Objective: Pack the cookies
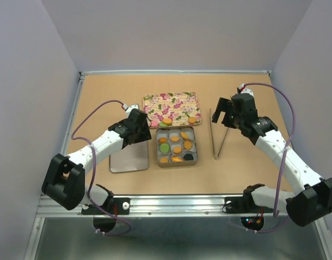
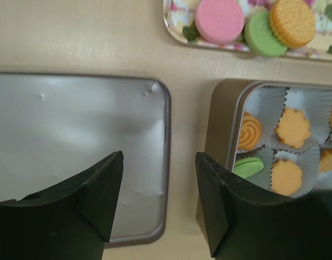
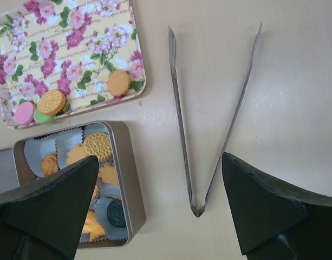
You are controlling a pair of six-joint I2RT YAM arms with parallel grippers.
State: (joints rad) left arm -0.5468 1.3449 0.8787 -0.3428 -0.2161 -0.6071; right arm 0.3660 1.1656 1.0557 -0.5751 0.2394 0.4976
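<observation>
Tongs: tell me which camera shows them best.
The right wrist view: the tongs lie whole, large and spread in a V. The top view shows the tongs small and thin. The left wrist view misses them.

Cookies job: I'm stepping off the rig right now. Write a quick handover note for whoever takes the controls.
The left end effector is open and empty, over the gap between the lid and the tin.
The right end effector is open and empty, above the tongs, which lie right of the tin.
Done: the tin is mostly filled with cookies.
Left: four cookies on the tray. Pink, green and orange are bunched at one corner, and one orange lies apart. The lid probably goes on afterwards.
</observation>
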